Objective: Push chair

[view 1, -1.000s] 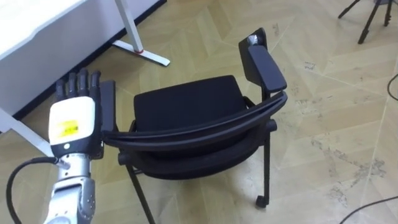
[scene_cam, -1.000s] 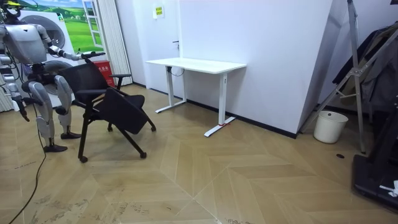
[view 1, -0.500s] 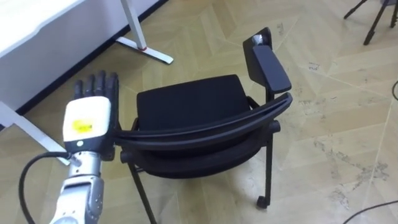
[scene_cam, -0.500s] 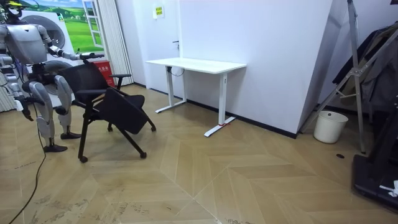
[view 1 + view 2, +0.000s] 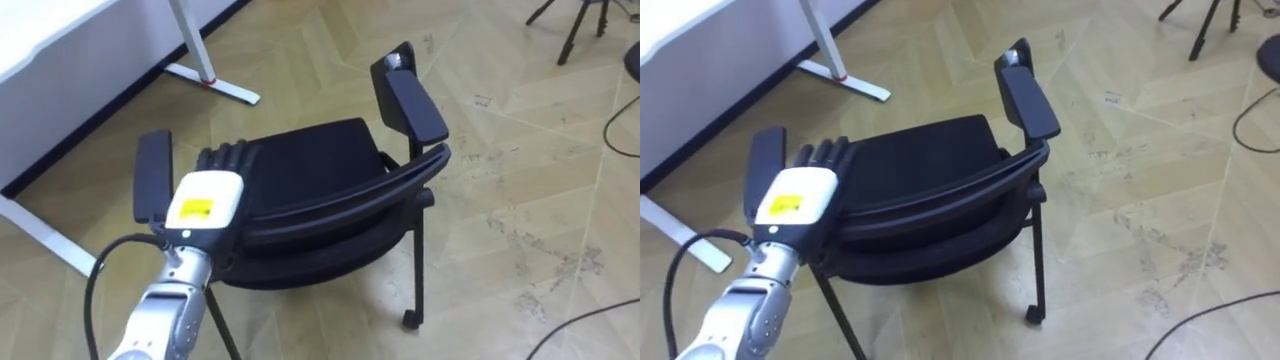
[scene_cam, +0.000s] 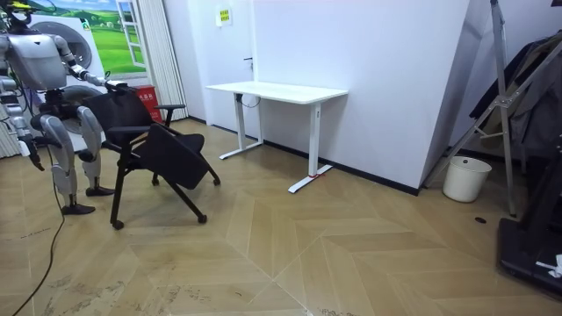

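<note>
A black chair [image 5: 300, 160] with two armrests stands right before me, its back towards me; its seat faces a white desk. My left hand [image 5: 205, 195] lies over the left end of the curved backrest [image 5: 350, 195], fingers straight and pointing over the seat, beside the left armrest [image 5: 152, 175]. The right armrest [image 5: 408, 100] stands free. In the room view I stand behind the chair [image 6: 162, 149] with my left arm stretched to its back, while my right hand [image 6: 33, 156] hangs by my side.
The white desk [image 5: 60, 40] stands ahead at the left, its foot [image 5: 215, 85] on the wood floor close to the chair. Tripod legs [image 5: 575, 25] and a dark cable [image 5: 620, 110] are at the far right. A white bin [image 6: 465, 178] stands by the wall.
My left hand has moved right and down from beside the left armrest onto the top of the backrest. The chair stands where it stood in the room view.
</note>
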You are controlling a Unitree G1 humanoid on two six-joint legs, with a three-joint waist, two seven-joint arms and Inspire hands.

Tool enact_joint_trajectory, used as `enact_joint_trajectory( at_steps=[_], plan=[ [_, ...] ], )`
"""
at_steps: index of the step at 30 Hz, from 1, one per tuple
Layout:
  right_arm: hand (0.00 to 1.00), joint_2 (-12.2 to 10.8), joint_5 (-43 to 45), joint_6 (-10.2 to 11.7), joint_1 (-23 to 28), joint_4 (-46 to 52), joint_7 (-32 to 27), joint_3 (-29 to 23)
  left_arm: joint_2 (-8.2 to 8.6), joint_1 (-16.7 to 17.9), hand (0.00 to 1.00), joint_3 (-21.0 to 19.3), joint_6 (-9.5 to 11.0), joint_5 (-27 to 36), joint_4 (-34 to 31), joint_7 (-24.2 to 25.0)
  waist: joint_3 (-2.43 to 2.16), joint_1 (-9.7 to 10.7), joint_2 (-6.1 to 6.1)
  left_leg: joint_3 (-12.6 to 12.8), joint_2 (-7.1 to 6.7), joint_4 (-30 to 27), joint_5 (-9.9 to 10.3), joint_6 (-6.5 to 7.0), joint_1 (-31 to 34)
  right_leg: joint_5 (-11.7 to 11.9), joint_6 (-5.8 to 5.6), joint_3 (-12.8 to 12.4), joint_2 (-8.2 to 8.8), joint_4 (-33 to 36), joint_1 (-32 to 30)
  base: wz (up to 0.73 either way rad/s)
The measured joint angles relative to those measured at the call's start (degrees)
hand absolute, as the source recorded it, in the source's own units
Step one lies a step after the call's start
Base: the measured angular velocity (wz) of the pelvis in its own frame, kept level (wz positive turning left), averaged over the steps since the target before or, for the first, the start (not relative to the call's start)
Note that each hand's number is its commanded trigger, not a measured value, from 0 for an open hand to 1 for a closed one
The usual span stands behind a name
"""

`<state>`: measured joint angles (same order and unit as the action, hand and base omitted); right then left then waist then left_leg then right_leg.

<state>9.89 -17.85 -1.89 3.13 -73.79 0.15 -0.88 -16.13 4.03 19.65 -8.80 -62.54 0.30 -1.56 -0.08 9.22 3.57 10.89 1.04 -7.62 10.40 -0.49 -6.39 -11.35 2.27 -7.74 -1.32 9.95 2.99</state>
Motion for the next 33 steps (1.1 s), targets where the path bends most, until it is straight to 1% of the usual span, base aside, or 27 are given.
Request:
enact_joint_trajectory(
  at_steps=[2,4,5,7,9,12,14,15,19,23,24,25,26,28,30,32,33],
  plan=[
    [0.00,0.1,0.3,0.0,0.0,0.0,-0.1,0.1,-0.48,0.0,0.00,1.1,-0.5,0.0,-1.2,2.5,-0.11,0.1,0.20,0.0,0.06,0.0,0.0,0.00,-0.2,0.0,0.01,0.0,-0.06,0.2,0.1,-0.07],
    [0.00,0.1,0.4,0.0,-0.1,0.0,-0.3,0.1,-0.46,0.0,0.00,1.4,-0.9,0.0,-2.1,4.6,-0.04,0.2,0.27,-0.1,0.21,0.0,0.0,0.00,-0.5,0.0,0.02,-0.1,-0.23,0.8,0.1,-0.06],
    [0.00,0.1,0.5,0.0,-0.1,0.1,-0.5,0.1,-0.46,0.0,0.00,1.4,-0.9,0.0,-2.5,5.6,0.07,0.3,0.14,-0.1,0.23,0.1,0.0,0.00,-0.7,0.0,0.02,-0.1,-0.25,0.8,0.2,-0.08],
    [0.00,0.2,0.7,0.0,-0.3,0.1,-0.8,0.1,-0.47,0.0,0.00,1.5,-1.3,0.0,-3.4,7.1,0.44,0.3,0.06,-0.1,0.23,0.2,0.0,0.00,-0.9,0.0,0.02,-0.1,-0.27,0.8,0.2,-0.09],
    [0.00,0.4,0.6,0.0,-0.5,0.2,-0.9,0.0,-0.50,0.0,0.00,1.4,-1.5,0.0,-4.3,8.2,0.96,0.3,0.27,-0.1,0.19,0.2,0.0,0.00,-0.9,0.0,0.02,-0.1,-0.26,0.8,0.0,-0.07],
    [0.00,0.6,0.7,-0.1,-0.4,0.1,-0.8,-0.5,-1.14,0.0,0.00,0.9,-1.7,1.5,-4.9,9.4,1.12,0.5,0.33,-0.1,0.19,0.2,0.0,-0.01,-0.8,0.0,0.01,0.0,-0.27,0.7,-0.2,-0.05],
    [0.00,1.0,1.2,-0.1,-0.4,0.1,-0.8,-0.5,-1.13,0.0,0.00,0.8,-2.0,2.2,-4.9,9.7,1.07,0.6,0.40,-0.1,0.19,0.1,0.0,0.00,-0.7,0.0,0.02,0.0,-0.26,0.5,-0.3,-0.07],
    [0.00,1.2,1.2,-0.1,-0.5,0.1,-0.9,-0.5,-1.13,0.0,0.00,0.7,-2.2,2.3,-4.8,9.7,0.98,0.6,0.50,0.1,0.19,0.1,0.0,-0.01,-0.5,0.0,0.02,0.0,-0.26,0.5,-0.6,-0.06],
    [0.00,1.4,1.1,0.0,-0.8,0.2,-1.0,-0.5,-1.14,-0.6,0.00,0.5,-2.0,3.5,-3.6,9.4,0.78,0.6,0.70,0.3,0.25,0.1,0.0,-0.01,-0.3,0.0,0.02,0.1,-0.33,0.7,-0.9,-0.02],
    [0.00,1.3,0.7,0.0,-0.3,0.8,-1.0,-0.5,-0.82,-1.5,0.00,-0.2,-0.3,4.7,-0.2,8.4,0.71,0.5,0.75,0.7,0.28,0.1,0.0,-0.01,-1.4,0.0,0.03,-0.2,-0.37,0.8,0.2,-0.03],
    [0.00,1.3,0.6,0.0,0.0,1.2,-1.4,-0.5,-0.41,-2.1,0.58,-0.4,0.0,4.6,1.0,8.3,0.71,0.4,0.75,0.7,0.28,0.1,0.0,-0.01,-1.7,0.0,0.04,-0.2,-0.37,0.8,0.4,0.00],
    [0.00,1.2,0.6,0.0,0.1,1.4,-1.7,-0.5,-0.20,-2.4,0.84,-0.5,0.2,4.6,2.0,8.1,0.71,0.3,0.73,0.8,0.28,0.1,0.0,-0.01,-1.8,0.0,0.04,-0.2,-0.38,0.8,0.5,0.00],
    [0.00,1.1,0.6,0.0,0.3,1.6,-2.3,-0.5,0.08,-2.5,1.00,-0.5,0.7,4.5,3.7,7.2,0.74,0.2,0.69,0.9,0.28,0.1,0.0,-0.01,-2.3,0.0,0.05,-0.3,-0.43,0.7,0.9,-0.06],
    [0.00,1.2,0.4,0.0,0.7,2.4,-3.1,-0.6,0.44,-3.2,1.00,-0.8,1.3,4.5,6.0,5.5,0.75,0.1,0.66,1.6,0.32,0.1,0.0,-0.01,-2.8,-0.1,0.07,-1.0,-0.58,0.7,1.0,-0.14],
    [0.00,1.1,0.6,0.0,0.9,2.7,-3.3,-0.9,1.19,-3.4,1.00,-1.6,1.8,4.5,8.0,3.8,0.71,0.1,0.57,1.6,0.36,0.0,0.0,-0.01,-2.8,-0.1,0.04,-1.6,-0.77,0.8,0.9,-0.14],
    [0.00,1.1,0.6,0.0,1.3,2.7,-3.3,-1.7,1.42,-3.7,1.00,-1.8,1.8,4.5,8.8,3.3,0.63,0.2,0.43,1.8,0.35,0.0,0.0,-0.01,-2.8,-0.1,-0.07,-1.9,-0.79,0.8,0.8,-0.05],
    [0.00,1.1,0.6,0.0,1.5,2.7,-3.3,-2.4,1.26,-3.7,1.00,-1.7,2.1,4.4,8.9,3.3,0.61,0.2,0.40,2.0,0.34,0.0,0.0,-0.01,-2.9,0.0,-0.19,-2.0,-0.79,0.8,0.7,-0.07]
  ],
)
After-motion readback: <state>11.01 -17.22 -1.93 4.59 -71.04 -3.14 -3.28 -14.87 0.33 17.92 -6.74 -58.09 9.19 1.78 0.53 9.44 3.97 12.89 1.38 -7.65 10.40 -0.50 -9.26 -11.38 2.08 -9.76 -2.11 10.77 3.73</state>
